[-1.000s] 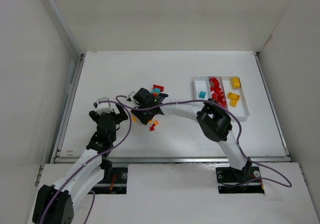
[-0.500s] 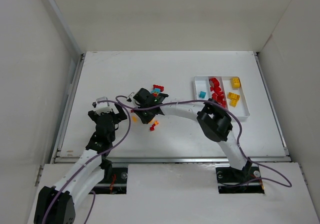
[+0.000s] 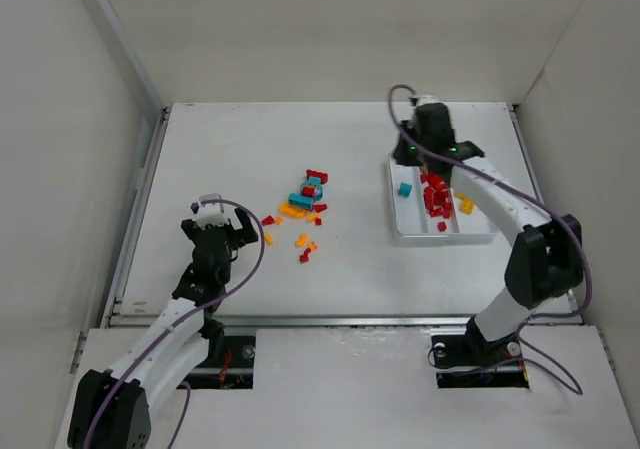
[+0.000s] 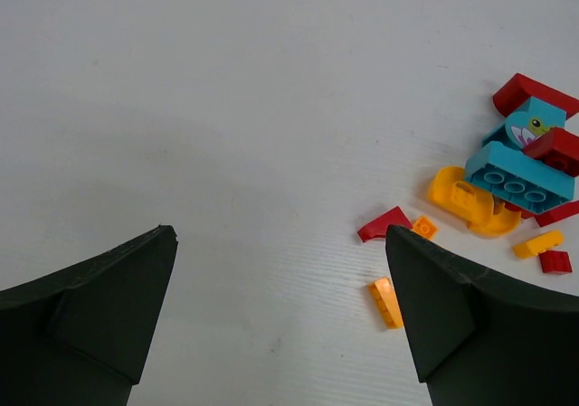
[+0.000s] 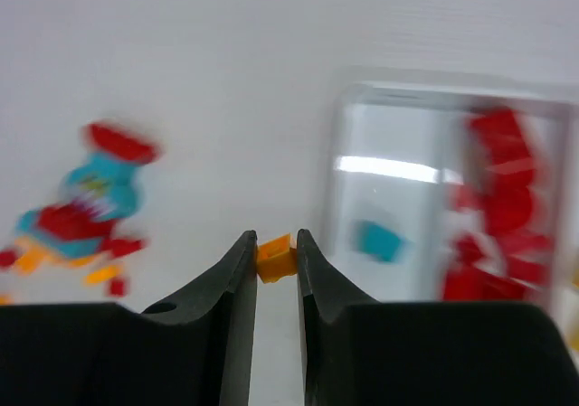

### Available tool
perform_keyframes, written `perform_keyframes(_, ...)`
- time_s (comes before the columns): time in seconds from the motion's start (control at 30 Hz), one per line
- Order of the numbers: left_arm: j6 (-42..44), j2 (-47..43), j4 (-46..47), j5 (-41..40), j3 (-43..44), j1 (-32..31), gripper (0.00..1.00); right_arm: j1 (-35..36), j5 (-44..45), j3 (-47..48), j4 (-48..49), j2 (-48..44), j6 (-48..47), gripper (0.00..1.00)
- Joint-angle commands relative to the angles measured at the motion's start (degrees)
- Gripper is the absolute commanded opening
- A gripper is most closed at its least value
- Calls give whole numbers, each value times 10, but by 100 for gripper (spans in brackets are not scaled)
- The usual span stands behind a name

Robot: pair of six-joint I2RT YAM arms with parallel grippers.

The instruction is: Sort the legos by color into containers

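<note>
Swung away from the loose pile since a second ago, the right gripper (image 5: 274, 243) is now up at the white tray (image 3: 393, 209), its two dark fingers (image 5: 231, 279) pinched on a small orange brick (image 5: 276, 259). From the wrist camera the brick shows against bare table (image 3: 250, 149) just left of the tray's left wall, well short of its far end. From above, the wrist hangs over the tray's far end and hides the fingertips.

Inside the tray, a single teal piece (image 3: 405, 189) lies in the left compartment. Red pieces (image 3: 433, 201) fill the middle one. Yellow pieces (image 3: 465, 207) sit in the right one, partly covered by the arm. The wrist picture is blurred, so the pieces' shapes cannot be made out there.

Well left of the tray lies the unsorted pile (image 3: 305, 197). It holds a long teal brick (image 4: 520, 175) with red pieces against it, and an orange arch (image 4: 461, 198) touching the brick's near side. Small orange and red bits (image 3: 303, 247) are scattered just nearer the arm bases.

Farther left again from the tray, the left gripper (image 4: 279, 232) hangs over bare table with its jaws spread wide and nothing between them. A red wedge (image 4: 384, 223) and a small orange bar (image 4: 387, 302) lie just beside its right finger.
</note>
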Motion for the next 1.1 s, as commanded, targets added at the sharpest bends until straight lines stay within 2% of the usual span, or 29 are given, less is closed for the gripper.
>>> perform_keyframes(0.0,11,5,28,12,3,3,100,-94,33,-79,-11,-36,24,0)
perform_keyframes(0.03,11,5,28,17,3,8,100,-146,33,-112,-11,-52,19,0)
perform_keyframes(0.23,16,23,33,34,8,8,100,-306,39,-164,-38,-47,30,0)
perform_keyframes(0.33,28,28,33,46,8,8,100,-350,27,-186,-45,-41,66,0)
perform_keyframes(0.43,28,28,33,46,8,8,100,-356,31,-197,-45,-41,78,2)
perform_keyframes(0.5,28,33,33,51,8,8,100,-356,54,-202,-45,-41,78,15)
perform_keyframes(0.53,28,33,39,51,8,8,100,-356,60,-202,-45,-41,78,45)
perform_keyframes(0.57,28,33,39,51,8,8,100,-356,60,-202,-45,-41,78,57)
perform_keyframes(0.63,28,39,39,51,13,8,100,-356,60,-196,-51,-41,73,71)
perform_keyframes(0.67,28,39,39,51,13,8,100,-356,60,-189,-51,-49,60,75)
perform_keyframes(0.73,33,39,39,51,13,8,100,-333,74,-183,-57,-65,54,80)
perform_keyframes(0.8,33,39,39,51,13,8,100,-303,86,-167,-64,-80,32,80)
perform_keyframes(0.93,33,46,39,58,13,8,100,-155,100,-144,-59,-108,-9,81)
perform_keyframes(0.97,39,46,39,64,13,8,100,-77,90,-131,-41,-108,-36,81)
perform_keyframes(1.03,39,46,39,64,13,8,100,5,66,-115,-24,-82,-63,81)
perform_keyframes(1.07,39,46,39,64,13,8,100,70,38,-100,-24,-61,-70,82)
